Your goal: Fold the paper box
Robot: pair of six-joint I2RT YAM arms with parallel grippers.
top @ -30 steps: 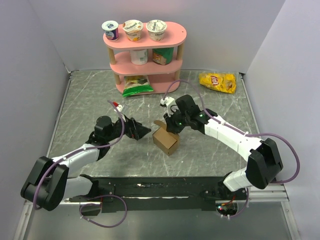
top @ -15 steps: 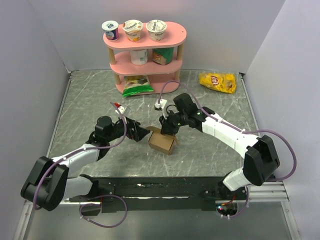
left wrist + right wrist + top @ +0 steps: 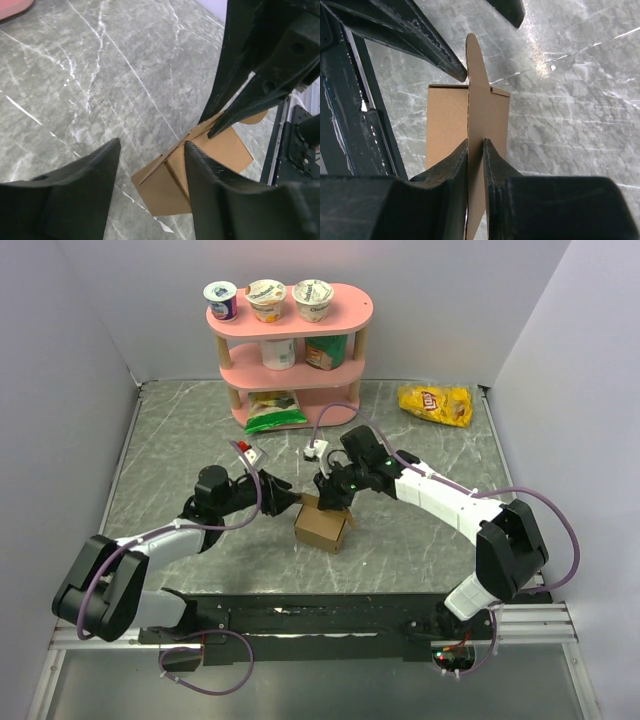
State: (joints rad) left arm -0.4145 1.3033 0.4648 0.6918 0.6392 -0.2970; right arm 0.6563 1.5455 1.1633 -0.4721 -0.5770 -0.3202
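Both arms have closed in on the paper box (image 3: 321, 527), which sits in the middle of the table (image 3: 160, 450) and has slid slightly toward your left side. Your right gripper (image 3: 327, 494) is clamped on the upright flap (image 3: 473, 60). Your left gripper (image 3: 288, 499) has narrowed but grips nothing, its fingers either side of the flap's tip, so tucking looks near. From above, the arms hide part of the flap.

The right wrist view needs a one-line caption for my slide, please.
Right gripper pinching the upright flap of the cardboard box on a grey table.
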